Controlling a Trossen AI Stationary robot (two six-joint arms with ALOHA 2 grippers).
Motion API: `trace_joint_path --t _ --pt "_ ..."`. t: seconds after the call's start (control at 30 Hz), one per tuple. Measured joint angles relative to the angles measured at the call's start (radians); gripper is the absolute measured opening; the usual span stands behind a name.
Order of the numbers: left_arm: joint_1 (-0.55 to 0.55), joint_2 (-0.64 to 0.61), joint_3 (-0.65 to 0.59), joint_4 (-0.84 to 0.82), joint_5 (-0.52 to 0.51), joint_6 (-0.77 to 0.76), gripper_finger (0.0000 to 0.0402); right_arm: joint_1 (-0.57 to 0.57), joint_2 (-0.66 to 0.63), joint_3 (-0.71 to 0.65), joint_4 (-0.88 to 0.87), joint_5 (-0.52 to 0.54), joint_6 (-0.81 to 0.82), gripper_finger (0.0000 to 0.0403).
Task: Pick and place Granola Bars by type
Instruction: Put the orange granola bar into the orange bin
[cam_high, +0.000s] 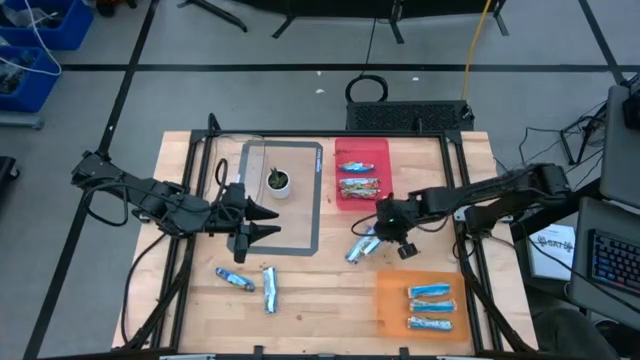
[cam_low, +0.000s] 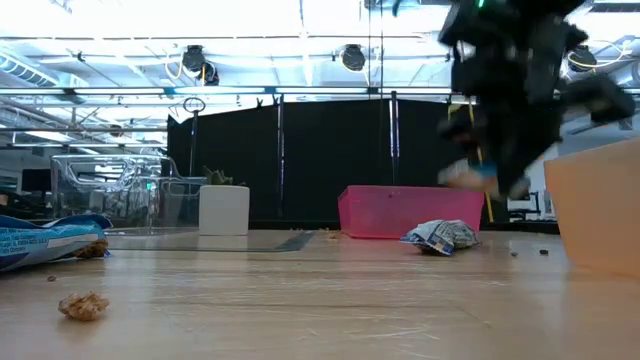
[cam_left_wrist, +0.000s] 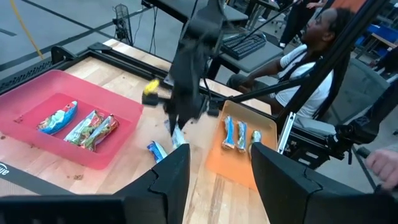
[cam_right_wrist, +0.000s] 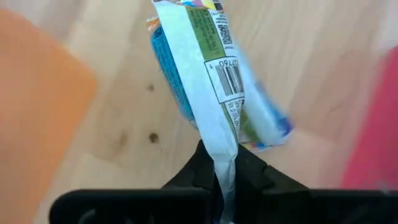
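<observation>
Right now the right gripper (cam_right_wrist: 225, 163) is clenched on the crimped end of a blue-and-silver granola bar (cam_right_wrist: 208, 74), jaws pinched tight on the foil; the bar hangs off the fingertips above the wood table (cam_high: 310, 300), approx. between the pink tray (cam_high: 362, 172) and the orange tray (cam_high: 425, 300). A second blue bar (cam_left_wrist: 156, 150) lies on the table just beside it.

The left gripper (cam_left_wrist: 214, 177) has its jaws apart w/ nothing between them, hovering over the grey-edged mat (cam_high: 295, 235) near the small potted plant (cam_high: 278, 181).

Pink tray holds three bars: one blue, two multicoloured. Orange tray holds three blue bars (cam_high: 432, 306) in a row. Two more blue bars (cam_high: 252, 284) sit on the wood at the front left, near each other.

A person (cam_left_wrist: 311, 46) sits beyond the table in the left wrist view.
</observation>
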Motion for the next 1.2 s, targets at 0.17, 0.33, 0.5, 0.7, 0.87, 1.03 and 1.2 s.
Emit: trace_joint_path --t 0.17,0.33,0.5,0.7,0.87,1.03,1.2 --pt "0.0 0.0 0.0 -0.001 0.002 0.003 0.0177 0.023 -0.155 0.059 -0.062 0.001 0.064 0.0013" --pt "0.0 0.0 0.0 -0.002 0.009 0.011 0.0177 0.1 -0.299 0.157 -0.149 0.108 0.135 0.0013" --pt "0.0 0.0 0.0 0.0 0.009 0.025 0.0174 0.196 -0.381 0.288 -0.223 0.237 0.225 0.0012" --pt "0.0 0.0 0.0 0.0 0.009 0.026 0.0172 0.306 -0.4 0.422 -0.299 0.37 0.347 0.0012" --pt "0.0 0.0 0.0 0.0 0.01 0.026 0.0174 0.398 -0.4 0.472 -0.298 0.463 0.441 0.0011" --pt "0.0 0.0 0.0 0.0 0.021 0.025 0.0175 0.509 -0.399 0.476 -0.309 0.562 0.554 0.0011" --pt "0.0 0.0 0.0 -0.002 0.045 0.022 0.0175 0.647 -0.381 0.476 -0.355 0.664 0.724 0.0011"
